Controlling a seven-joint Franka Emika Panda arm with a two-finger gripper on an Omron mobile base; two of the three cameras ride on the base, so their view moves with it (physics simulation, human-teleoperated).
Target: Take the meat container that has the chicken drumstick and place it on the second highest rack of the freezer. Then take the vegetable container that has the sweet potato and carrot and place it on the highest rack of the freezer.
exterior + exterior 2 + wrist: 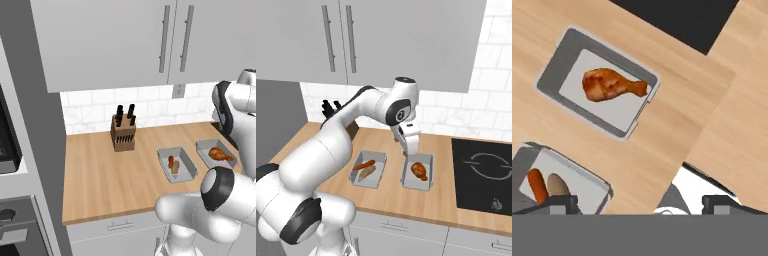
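The meat container [417,186] sits on the wooden counter with the chicken drumstick [419,170] in it. My gripper [407,151] hangs above the bare counter near its far left corner. In the hand view the jaws stand wide apart, so the gripper [642,204] is open and holds nothing. The meat container [619,112] with the drumstick [612,85] lies further up in that view. The vegetable container [582,182] holds the carrot [537,184] and the sweet potato [558,185] beside one fingertip [557,202]. Both trays, the vegetable container [167,151] and the meat container [206,146], also appear from the left. The freezer is out of view.
A knife block [123,132] stands at the back of the counter [100,175], left of the trays. A black cooktop [483,167] lies right of the meat container. White wall cupboards [110,40] hang overhead. A grey tall panel [35,125] bounds the counter's left end.
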